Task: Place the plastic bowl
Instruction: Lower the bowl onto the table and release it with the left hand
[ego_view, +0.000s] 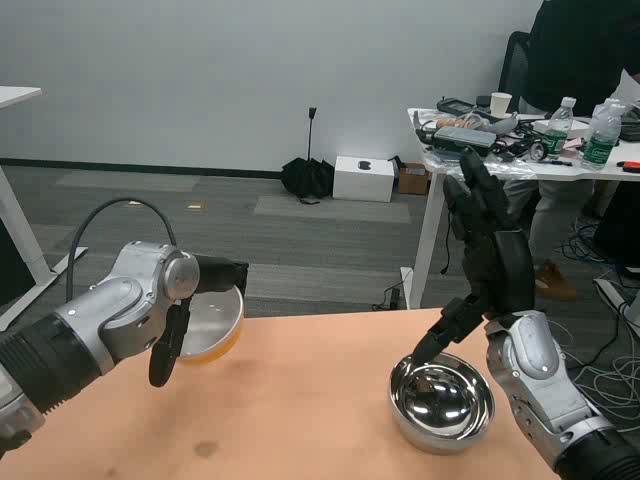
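The plastic bowl, yellow-orange outside and grey inside, hangs tilted over the far left edge of the tan table. My left hand grips its far rim. A shiny metal bowl stands on the table at the right. My right hand is raised above it with its fingers spread upward, holding nothing. Its thumb points down to the metal bowl's far-left rim; whether they touch I cannot tell.
A black cable arches above my left wrist. Beyond the table a person stands at a cluttered white desk with bottles and a cup. A white box and a black bag lie on the floor by the wall.
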